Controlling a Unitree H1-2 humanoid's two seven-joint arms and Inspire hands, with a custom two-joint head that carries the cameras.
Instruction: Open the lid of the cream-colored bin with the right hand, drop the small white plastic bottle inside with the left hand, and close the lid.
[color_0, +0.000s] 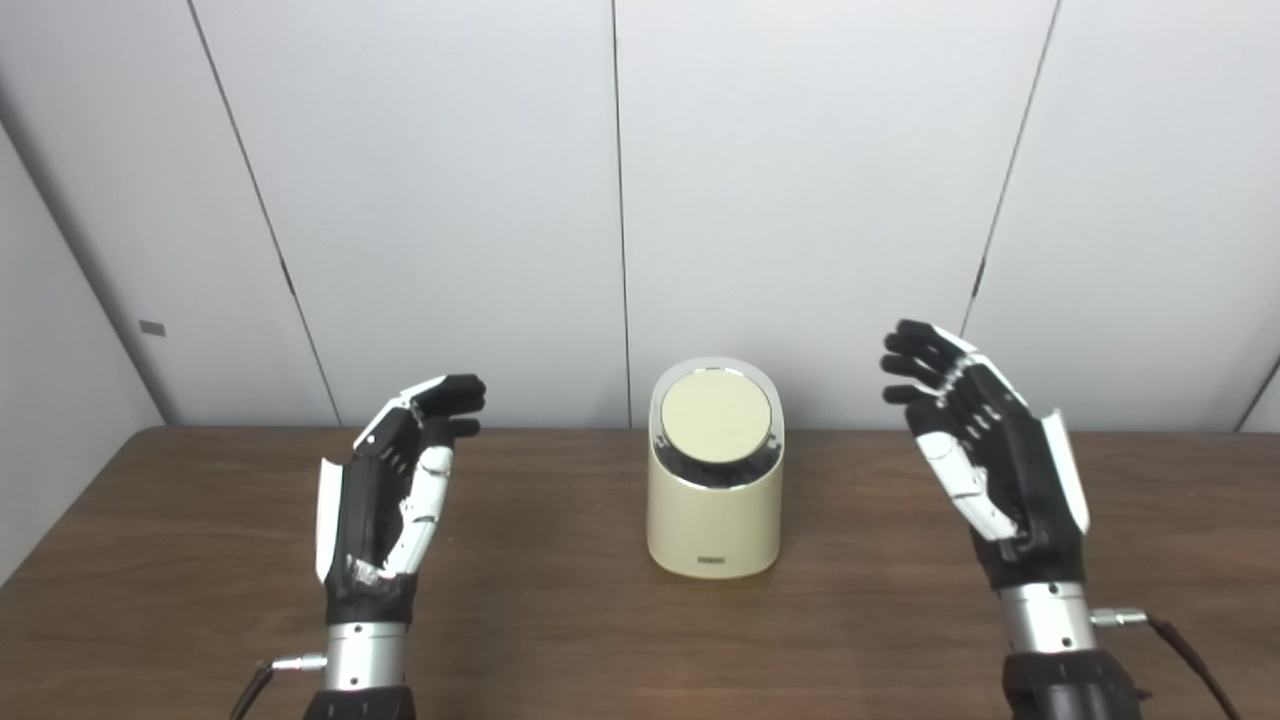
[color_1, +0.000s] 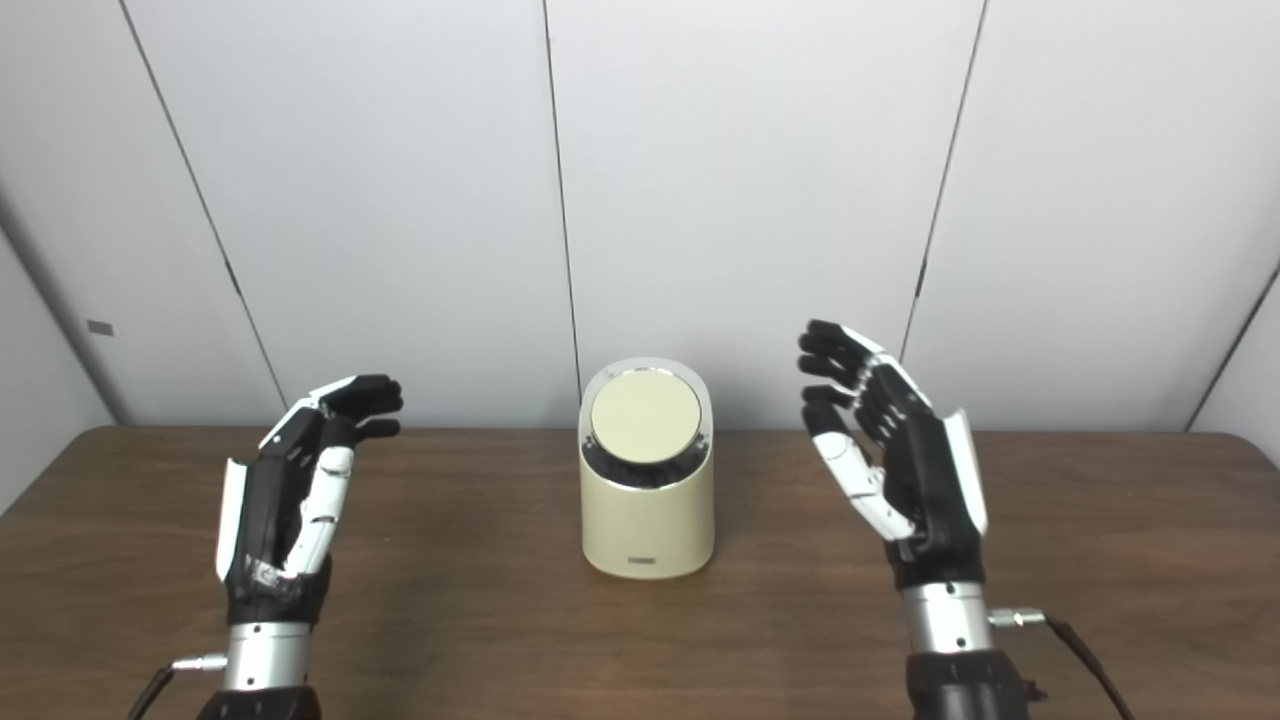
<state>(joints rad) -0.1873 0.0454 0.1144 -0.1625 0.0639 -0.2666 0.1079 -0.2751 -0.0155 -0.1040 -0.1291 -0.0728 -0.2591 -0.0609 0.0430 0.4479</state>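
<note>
A cream-colored bin (color_0: 714, 500) stands upright at the middle of the brown table (color_0: 560, 620), its round slanted lid (color_0: 716, 416) shut. My left hand (color_0: 385, 495) is raised above the table to the bin's left, open and empty, fingers pointing up and slightly curled. My right hand (color_0: 985, 455) is raised to the bin's right, open and empty, fingers apart. Both hands are well apart from the bin. No small white bottle shows in either view.
Grey wall panels (color_0: 800, 200) stand right behind the table's far edge. Cables (color_0: 1180, 650) run from both wrists. Bare table lies around the bin.
</note>
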